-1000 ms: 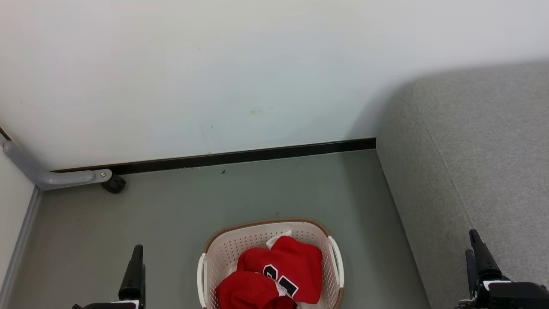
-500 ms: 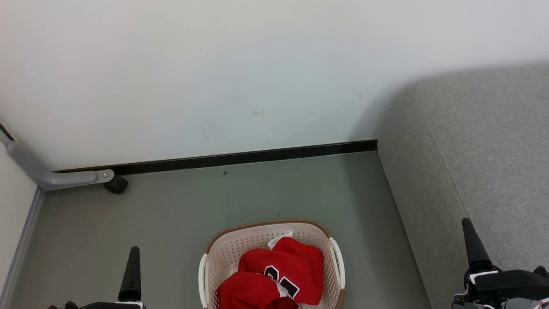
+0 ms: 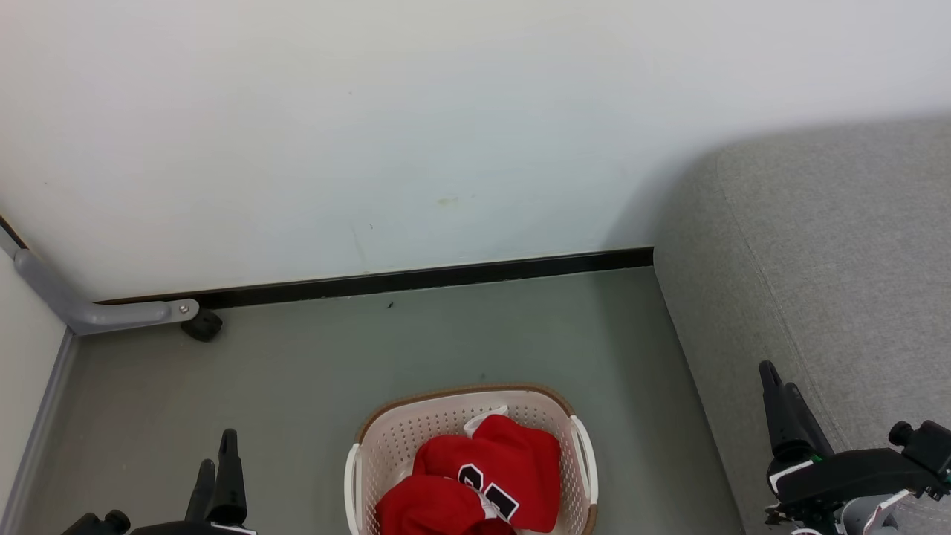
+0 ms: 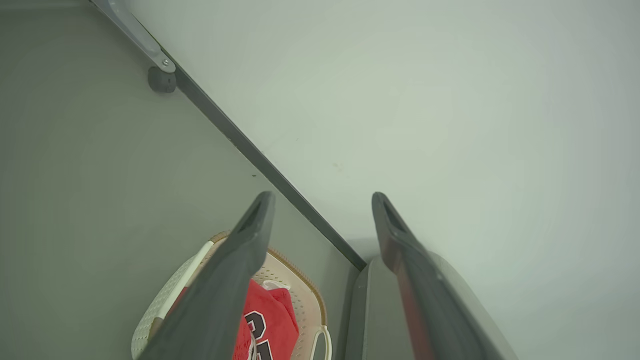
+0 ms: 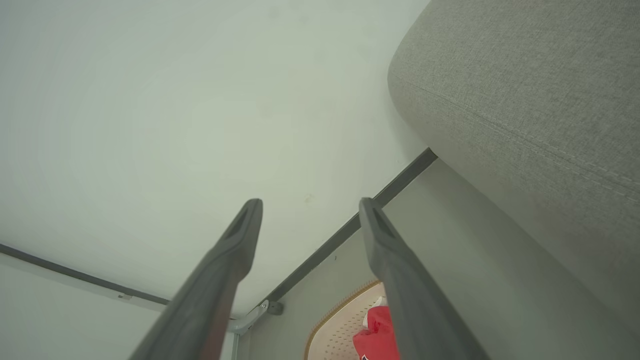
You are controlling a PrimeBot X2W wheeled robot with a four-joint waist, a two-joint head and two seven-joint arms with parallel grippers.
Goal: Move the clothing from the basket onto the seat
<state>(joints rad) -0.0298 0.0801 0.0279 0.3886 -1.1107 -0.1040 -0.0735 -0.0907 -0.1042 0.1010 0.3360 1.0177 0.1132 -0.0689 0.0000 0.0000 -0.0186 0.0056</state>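
The cream basket [image 3: 461, 392] with a brown rim stands on the floor at the bottom centre of the head view. Red clothing [image 3: 490, 475] with black numerals lies bunched inside it. To the right stands the grey seat [image 3: 839, 260]. My left gripper [image 3: 217, 453] is open at the lower left, left of the basket. My right gripper [image 3: 777, 377] is open over the seat's front edge. Between the fingers of my open left gripper [image 4: 321, 197], the left wrist view shows the basket [image 4: 280, 274], the clothing [image 4: 270, 315] and the seat [image 4: 375, 310]. The right wrist view shows my open right gripper [image 5: 310, 202], the basket [image 5: 340, 320], the clothing [image 5: 375, 330] and the seat [image 5: 525, 100].
A pale wall with a black baseboard [image 3: 416, 279] runs behind the basket. A grey metal tube leg [image 3: 96, 313] with a black foot [image 3: 202, 325] sits at the far left corner. Grey floor [image 3: 334, 357] surrounds the basket.
My right gripper has moved left and up that view and turned so both fingers show. The left gripper has shifted a little and turned. The camera has shifted slightly.
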